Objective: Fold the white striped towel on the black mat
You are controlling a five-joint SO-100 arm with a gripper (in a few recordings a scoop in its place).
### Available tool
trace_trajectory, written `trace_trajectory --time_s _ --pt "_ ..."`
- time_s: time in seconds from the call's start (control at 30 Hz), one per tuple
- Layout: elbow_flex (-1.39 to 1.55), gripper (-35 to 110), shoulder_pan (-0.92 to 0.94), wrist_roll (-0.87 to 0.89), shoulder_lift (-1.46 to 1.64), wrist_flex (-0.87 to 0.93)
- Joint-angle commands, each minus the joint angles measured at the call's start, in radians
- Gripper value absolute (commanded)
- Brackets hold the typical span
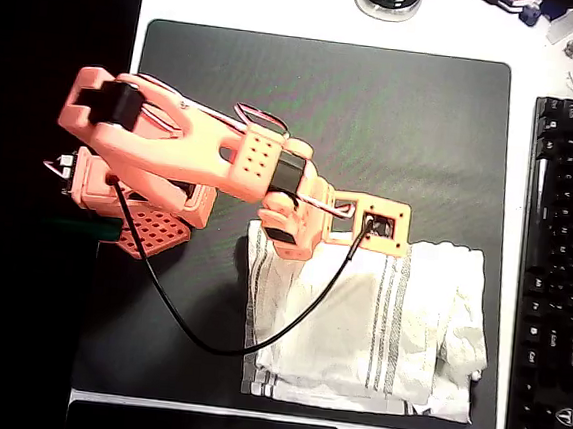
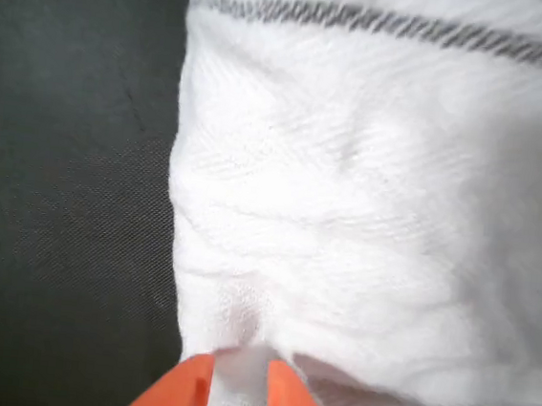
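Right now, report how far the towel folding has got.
Done: the white striped towel lies on the black mat, its right side already bunched or doubled over. In hand: in the wrist view the gripper is over the cloth at the towel's edge, fingers parted. Left: drawing the arm back from the towel; the towel is wrinkled, not a neat fold.

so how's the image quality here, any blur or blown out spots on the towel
Overhead view: fairly sharp, but the white striped towel is overexposed, its weave washed out, and the far left of the frame falls into black beyond the black mat. Wrist view: soft throughout, stripes near the top blurred, the gripper fingertips parted over the cloth at the bottom edge slightly out of focus.
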Motion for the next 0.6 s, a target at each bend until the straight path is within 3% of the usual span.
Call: trace_trajectory --time_s 0.0,0.3,0.57 --pt "0.017 6 -0.017 0.018 0.149 0.035" --pt "0.199 0 -0.184 0.112 0.581 0.176" --pt "0.466 0 -0.193 0.132 0.925 0.112"
